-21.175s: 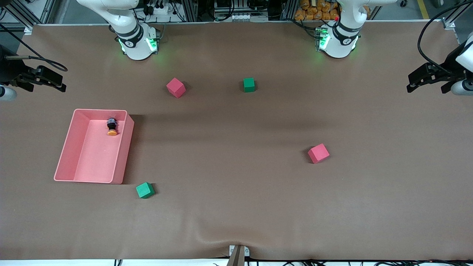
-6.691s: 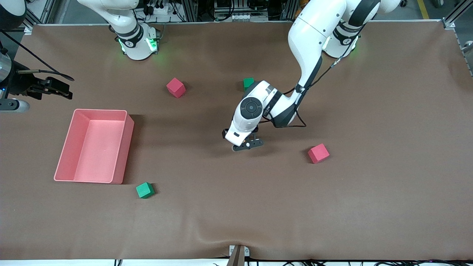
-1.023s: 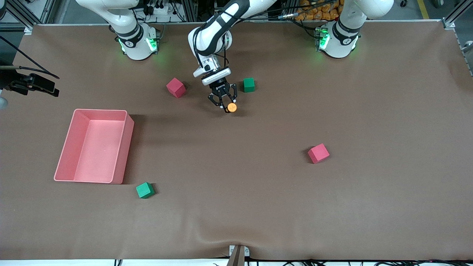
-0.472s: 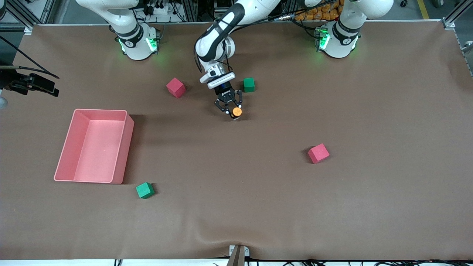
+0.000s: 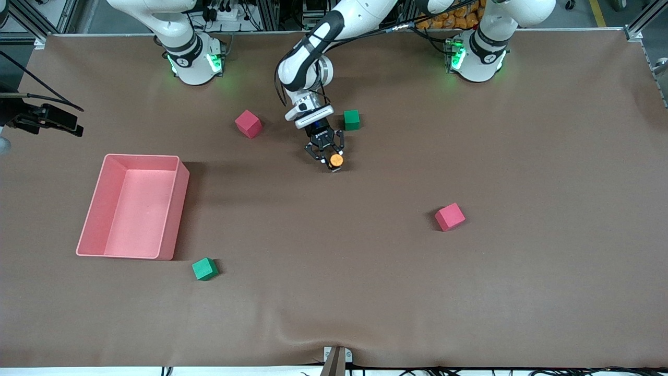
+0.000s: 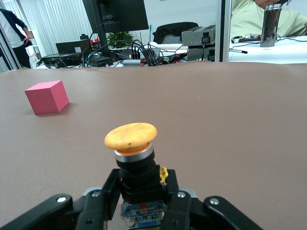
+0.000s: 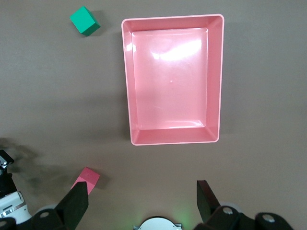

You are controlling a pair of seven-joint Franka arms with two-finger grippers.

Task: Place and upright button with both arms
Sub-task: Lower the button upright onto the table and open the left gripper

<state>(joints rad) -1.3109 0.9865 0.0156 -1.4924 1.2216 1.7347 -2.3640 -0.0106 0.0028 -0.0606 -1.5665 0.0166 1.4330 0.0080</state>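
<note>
Item 1, left gripper (image 5: 331,163): you find it over the middle of the worktop (image 5: 365,292), low, reached in from the left arm's base. Its fingers (image 6: 103,199) pinch the black body of the button (image 5: 336,160). In the left wrist view the orange cap stands up above the body, level or nearly so; you cannot tell whether the base touches the worktop.

Item 2, button: held in the left gripper, at about 7 o'clock from the green cube (image 5: 352,119) that sits near the robots' bases, and at about 4 o'clock from the red cube (image 5: 248,124).

Item 3, right gripper (image 7: 144,203): you see it high over the worktop at the right arm's end, waiting, looking down on the bin (image 5: 172,209). Its fingers (image 7: 76,203) are spread wide with nothing between them.

Item 4, bin: pink, rectangular, toward the right arm's end, nothing in it.

Item 5, cubes: four. The red cube and green cube listed above; a second red cube (image 5: 449,216) toward the left arm's end; a second green cube (image 5: 204,269) just beside the bin's corner nearest the front camera.
</note>
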